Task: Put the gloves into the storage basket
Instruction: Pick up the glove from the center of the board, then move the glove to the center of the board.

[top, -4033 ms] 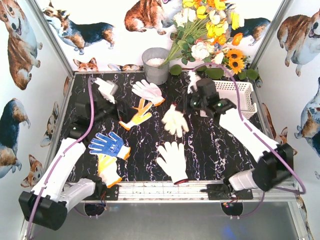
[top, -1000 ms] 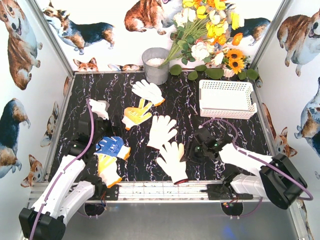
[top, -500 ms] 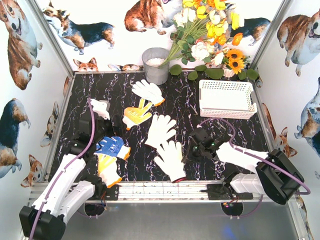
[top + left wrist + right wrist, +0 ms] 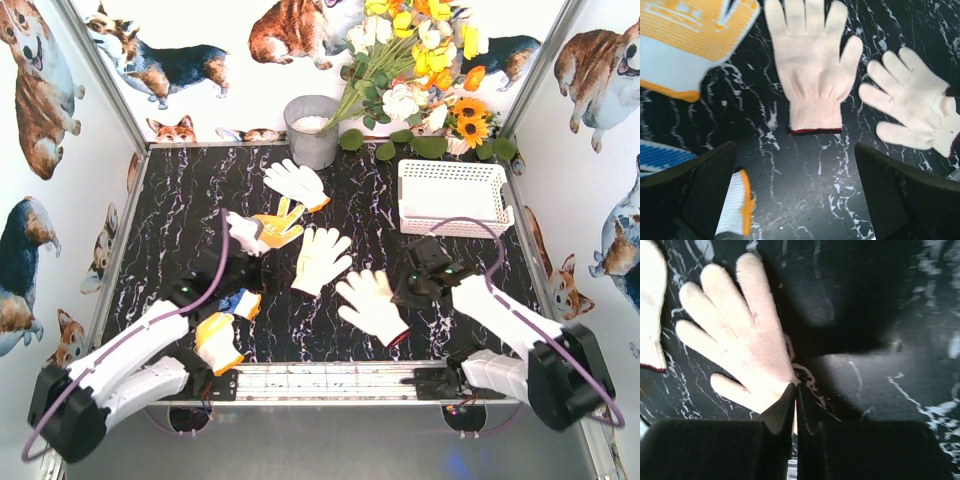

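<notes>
My right gripper (image 4: 408,292) is shut on a white glove with a red cuff (image 4: 370,302), pinching it at the palm edge (image 4: 796,388); its fingers (image 4: 735,325) spread away to the left. My left gripper (image 4: 258,272) is open and empty over the table (image 4: 795,148), short of a beige glove (image 4: 322,258) (image 4: 812,75). A yellow-palmed glove (image 4: 273,227) and a white glove with an orange cuff (image 4: 296,182) lie further back. A blue-palmed glove (image 4: 240,301) is partly under the left arm. An orange-and-yellow glove (image 4: 216,341) lies near the front. The white storage basket (image 4: 455,225) stands back right.
A grey metal bucket (image 4: 312,130) stands at the back centre, with a bunch of flowers (image 4: 420,70) leaning over the back right. Patterned walls close in the left, back and right sides. A metal rail (image 4: 320,378) runs along the front edge.
My right gripper has taken the white red-cuffed glove and carried it right and back. My left arm has swung right over the blue-palmed glove, toward the beige glove.
</notes>
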{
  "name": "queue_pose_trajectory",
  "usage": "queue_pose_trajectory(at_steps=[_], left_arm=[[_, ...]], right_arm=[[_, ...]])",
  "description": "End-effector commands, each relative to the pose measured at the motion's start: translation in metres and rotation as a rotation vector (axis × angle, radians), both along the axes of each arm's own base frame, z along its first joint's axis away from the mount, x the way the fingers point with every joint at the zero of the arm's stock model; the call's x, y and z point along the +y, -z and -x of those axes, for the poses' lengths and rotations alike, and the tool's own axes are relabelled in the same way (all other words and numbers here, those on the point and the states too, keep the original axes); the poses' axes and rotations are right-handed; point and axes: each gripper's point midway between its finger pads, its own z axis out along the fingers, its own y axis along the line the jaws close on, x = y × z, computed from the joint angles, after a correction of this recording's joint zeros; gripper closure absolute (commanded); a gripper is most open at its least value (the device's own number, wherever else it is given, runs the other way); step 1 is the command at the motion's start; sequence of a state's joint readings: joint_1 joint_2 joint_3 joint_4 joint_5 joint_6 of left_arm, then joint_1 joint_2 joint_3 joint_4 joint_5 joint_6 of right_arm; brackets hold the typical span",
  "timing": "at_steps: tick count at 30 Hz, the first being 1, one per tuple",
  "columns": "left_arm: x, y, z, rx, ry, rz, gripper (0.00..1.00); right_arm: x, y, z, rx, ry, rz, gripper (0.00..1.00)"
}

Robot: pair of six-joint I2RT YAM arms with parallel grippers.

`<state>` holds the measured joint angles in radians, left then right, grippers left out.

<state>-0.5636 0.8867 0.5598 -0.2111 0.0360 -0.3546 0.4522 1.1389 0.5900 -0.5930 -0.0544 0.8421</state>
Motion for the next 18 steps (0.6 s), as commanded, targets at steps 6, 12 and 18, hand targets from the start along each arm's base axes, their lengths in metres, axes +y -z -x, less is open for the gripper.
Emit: queue_pose_trajectory(at_steps=[6,12,18], left_arm=[[-0.074,0.012,-0.004,0.013,0.082,0.084,0.11],[-0.086,0.035,-0.017,0.028,0.034,0.039,0.27],[-0.095,0.053,-0.028,0.025,0.020,-0.041,0.51]], right_arm=[[-0.069,-0.009,0.002,-0.134,0.245,0.153,1.00],[-0.079,-0.014,0.007,-0.167,0.306,0.154,1.00],[-0.070,-0.015,0.004,-0.172,0.292,0.111,1.00]])
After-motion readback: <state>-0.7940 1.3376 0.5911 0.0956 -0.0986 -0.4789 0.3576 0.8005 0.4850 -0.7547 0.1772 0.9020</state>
